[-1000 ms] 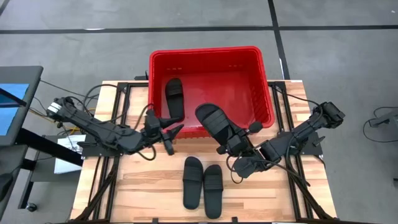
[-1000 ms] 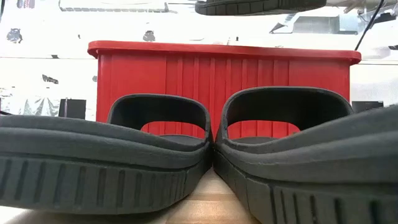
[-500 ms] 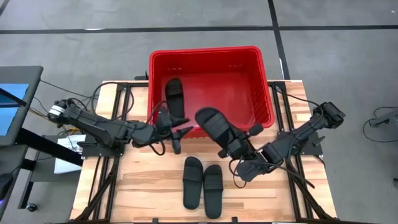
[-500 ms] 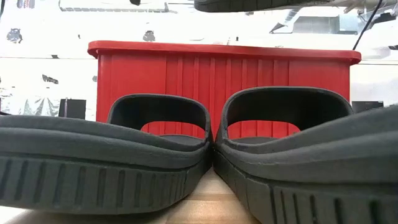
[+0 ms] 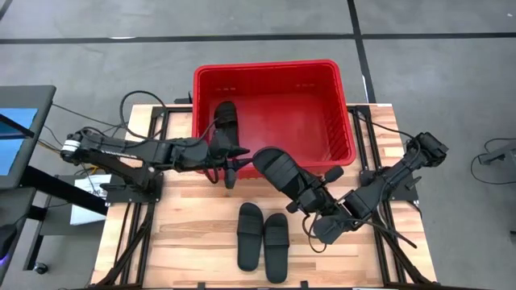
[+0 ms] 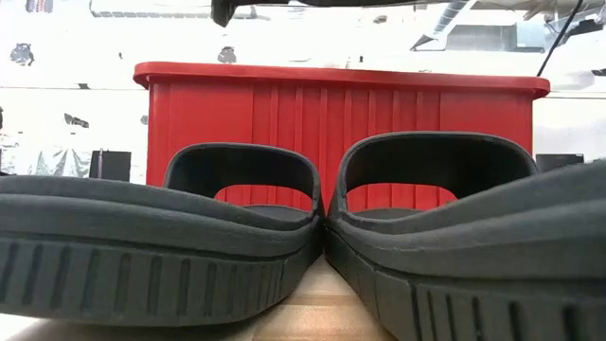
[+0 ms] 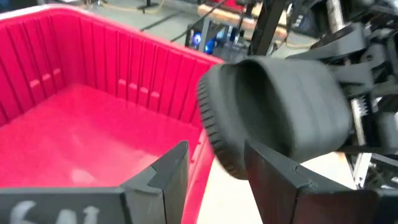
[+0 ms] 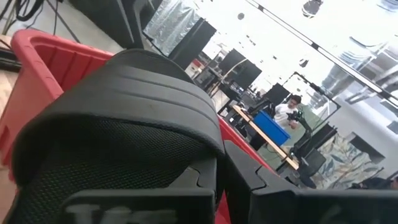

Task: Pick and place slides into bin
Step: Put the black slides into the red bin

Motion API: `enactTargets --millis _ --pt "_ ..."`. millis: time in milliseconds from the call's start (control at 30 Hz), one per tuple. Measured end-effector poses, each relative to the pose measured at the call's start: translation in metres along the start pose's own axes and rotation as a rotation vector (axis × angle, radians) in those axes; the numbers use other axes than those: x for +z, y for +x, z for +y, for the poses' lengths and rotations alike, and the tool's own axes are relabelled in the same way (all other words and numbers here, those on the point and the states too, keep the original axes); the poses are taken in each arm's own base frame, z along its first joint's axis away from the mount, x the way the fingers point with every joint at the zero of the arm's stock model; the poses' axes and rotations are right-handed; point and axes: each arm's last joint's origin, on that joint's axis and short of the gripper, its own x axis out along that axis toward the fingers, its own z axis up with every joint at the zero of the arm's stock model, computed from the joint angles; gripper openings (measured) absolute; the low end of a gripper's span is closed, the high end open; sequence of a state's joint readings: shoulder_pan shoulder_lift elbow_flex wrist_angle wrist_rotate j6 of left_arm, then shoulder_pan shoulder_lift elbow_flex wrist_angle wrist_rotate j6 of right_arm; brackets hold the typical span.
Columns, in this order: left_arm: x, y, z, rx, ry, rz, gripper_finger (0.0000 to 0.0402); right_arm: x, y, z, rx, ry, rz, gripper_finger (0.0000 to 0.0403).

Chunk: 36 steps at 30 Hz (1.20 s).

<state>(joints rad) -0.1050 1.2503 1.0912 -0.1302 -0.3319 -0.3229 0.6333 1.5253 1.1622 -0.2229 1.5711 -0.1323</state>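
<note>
Held slide (image 5: pixel 284 171): clenched in the right claw (image 5: pixel 316 200) at its heel end, raised over the counter (image 5: pixel 185 242), toe end just at the near rim of the bin (image 5: pixel 274 71). In the right wrist view its strap (image 8: pixel 118 93) fills the picture in front of the claw's fingers (image 8: pixel 205 186).

Left claw (image 5: pixel 228 157): released, fingers spread, grasping nothing. It hangs at the bin's near left corner, just beside the held slide's toe. In the left wrist view its two fingers (image 7: pixel 165 177) frame that toe (image 7: pixel 267 112), apart from it, with the bin's inner wall behind.

Slide in bin (image 5: pixel 225 122): lies flat on the bin floor by the left wall; its near end is covered by the left arm.

Pair of slides on counter (image 5: pixel 264 236): side by side, touching, near the front edge, well apart from both claws. In the low view they fill the foreground, heels cut off at both sides, the bin's wall (image 6: pixel 341 114) seen through their straps.

Hard to make out: the low view shows only dark slivers of arm and slide along its upper edge.
</note>
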Motion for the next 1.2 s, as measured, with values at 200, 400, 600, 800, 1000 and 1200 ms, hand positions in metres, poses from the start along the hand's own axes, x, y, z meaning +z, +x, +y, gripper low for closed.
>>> enactTargets --millis 200,400,600,800,1000,1200 --pt "0.002 0.001 0.003 -0.018 -0.006 -0.002 0.0144 0.000 -0.001 0.000 0.001 -0.002 -0.001 0.0000" --pt "0.002 0.001 0.004 -0.016 -0.013 0.001 0.0144 0.000 -0.001 0.000 0.002 -0.001 -0.001 0.0000" --pt "0.004 0.002 0.005 0.013 -0.113 -0.030 0.0144 0.000 -0.001 0.000 0.001 -0.005 -0.001 0.0000" --pt "0.008 0.003 0.009 -0.020 -0.297 -0.046 0.0144 0.000 0.000 0.000 0.003 -0.008 0.000 0.0000" --pt "0.008 0.004 0.010 -0.021 -0.319 -0.043 0.0144 0.000 0.000 0.000 0.003 -0.008 0.000 0.0000" --pt "0.006 0.016 0.006 -0.069 -0.323 -0.043 0.0144 0.000 0.000 0.000 0.002 -0.008 0.000 0.0000"
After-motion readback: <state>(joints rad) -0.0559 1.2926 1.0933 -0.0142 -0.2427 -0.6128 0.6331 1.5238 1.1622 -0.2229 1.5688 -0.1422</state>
